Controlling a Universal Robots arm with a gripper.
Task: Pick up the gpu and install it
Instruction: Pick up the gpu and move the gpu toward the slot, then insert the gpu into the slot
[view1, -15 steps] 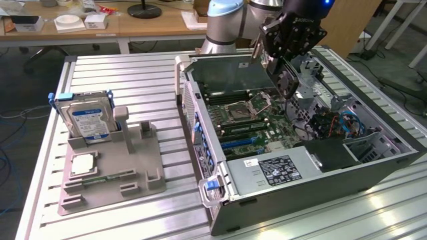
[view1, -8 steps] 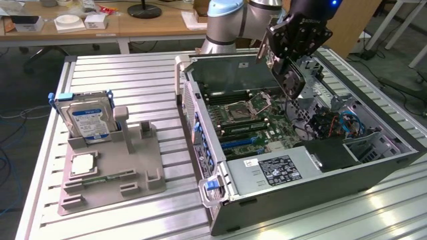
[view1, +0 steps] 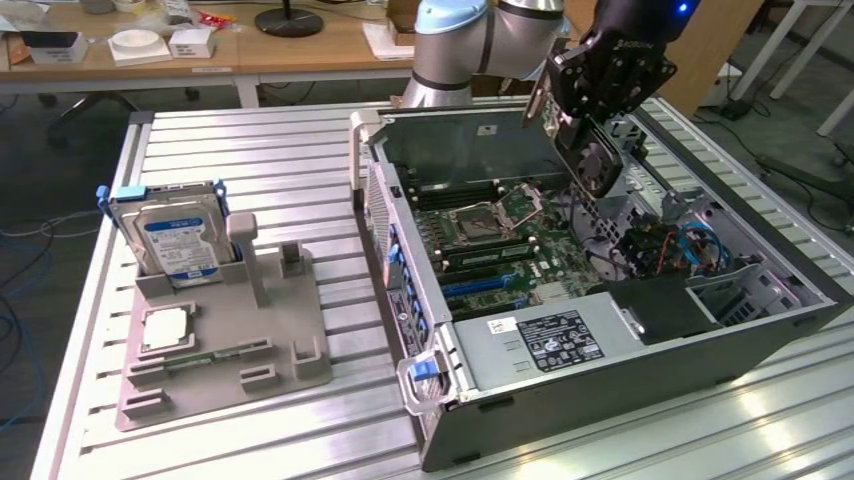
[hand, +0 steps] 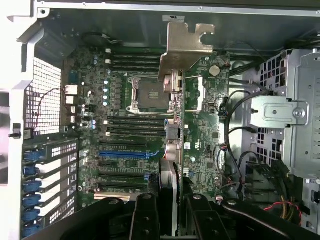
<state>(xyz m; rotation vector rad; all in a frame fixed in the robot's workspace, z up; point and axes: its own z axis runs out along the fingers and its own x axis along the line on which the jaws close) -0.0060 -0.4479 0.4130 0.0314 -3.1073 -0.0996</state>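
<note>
Gripper (view1: 591, 118): narrowed, clamped on the gpu's upper edge.
Gpu (view1: 599, 160): held in the air over the motherboard (view1: 527, 245) inside the open computer case (view1: 601, 400).
Done: pick-up.
Left: seating; the card apparently touches no slot.

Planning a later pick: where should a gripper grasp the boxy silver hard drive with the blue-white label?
Probably the silver hard drive by its top, pinched across its broad faces from above: it stands upright, its lower end sunk in the grey plastic holder.

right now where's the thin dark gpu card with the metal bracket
The gpu hangs in the black gripper over the green motherboard, exterior view's right.
</note>
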